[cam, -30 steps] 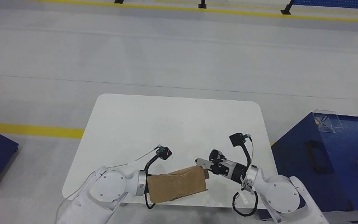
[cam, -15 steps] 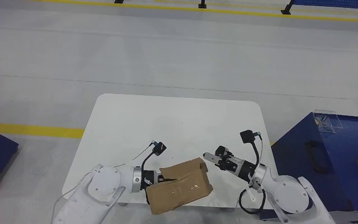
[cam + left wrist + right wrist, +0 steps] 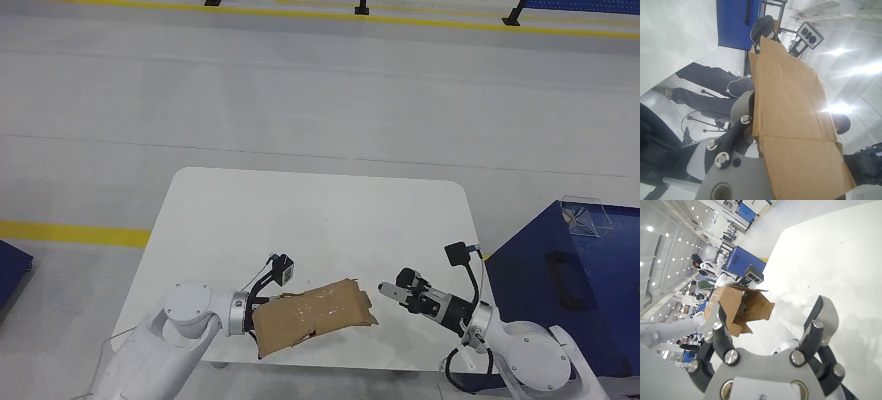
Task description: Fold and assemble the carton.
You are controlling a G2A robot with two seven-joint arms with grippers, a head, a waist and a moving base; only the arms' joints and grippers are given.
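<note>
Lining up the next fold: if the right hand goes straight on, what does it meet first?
Probably the open end of the box, at its near flap; depth is unclear.

The white bench (image 3: pixel 320 215), round-cornered, stands on a pale grey floor (image 3: pixel 300 90); a few tiny dark specks (image 3: pixel 841 242) mark its top.
</note>
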